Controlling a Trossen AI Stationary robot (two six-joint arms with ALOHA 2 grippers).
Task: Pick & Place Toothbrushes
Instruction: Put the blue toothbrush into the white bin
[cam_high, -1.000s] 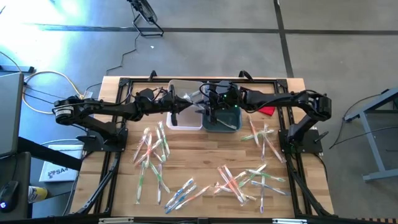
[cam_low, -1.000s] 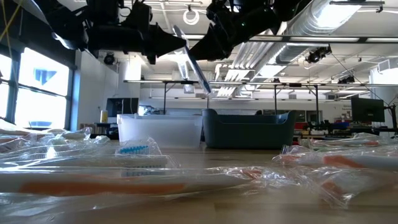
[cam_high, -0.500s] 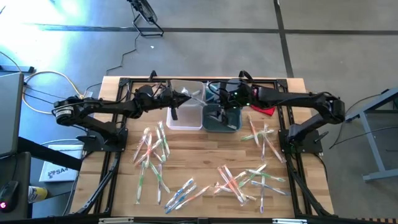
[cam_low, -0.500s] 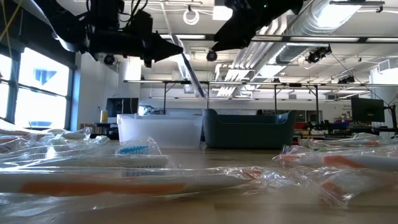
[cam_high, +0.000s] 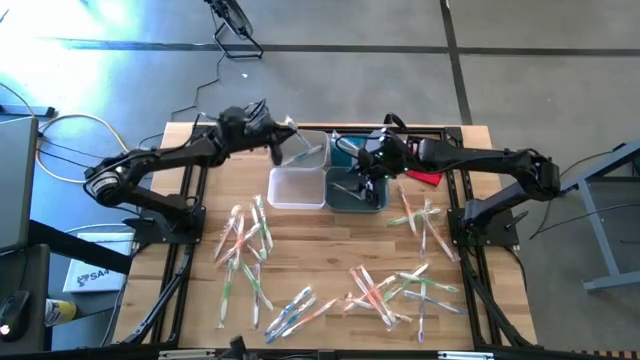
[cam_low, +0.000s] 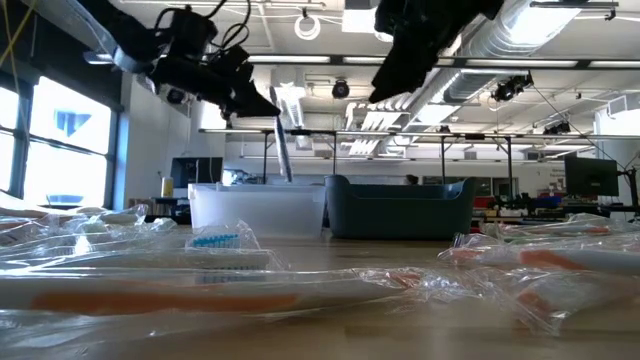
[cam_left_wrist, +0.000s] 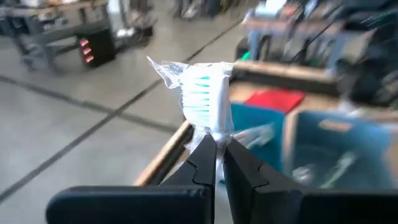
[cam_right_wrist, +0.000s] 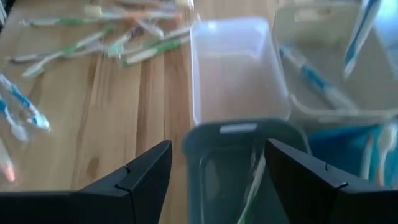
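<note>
Two arms over the far end of the table (cam_high: 330, 250). Left gripper (cam_high: 277, 133) raised above the far edge, beside the clear bin (cam_high: 297, 187), fingers (cam_left_wrist: 208, 163) pinched tight on a wrapped toothbrush (cam_left_wrist: 205, 93) with light blue bristles, handle hanging down over the bins in the low view. Right gripper (cam_high: 367, 165) above the dark blue-grey bin (cam_high: 357, 190), fingers spread wide, holding nothing; one toothbrush lying inside that bin. Remaining toothbrushes (cam_high: 245, 240) scattered in wrappers across the near half of the wood, in loose clusters left, centre and right. Red piece (cam_high: 428, 177) just right of the dark bin.
</note>
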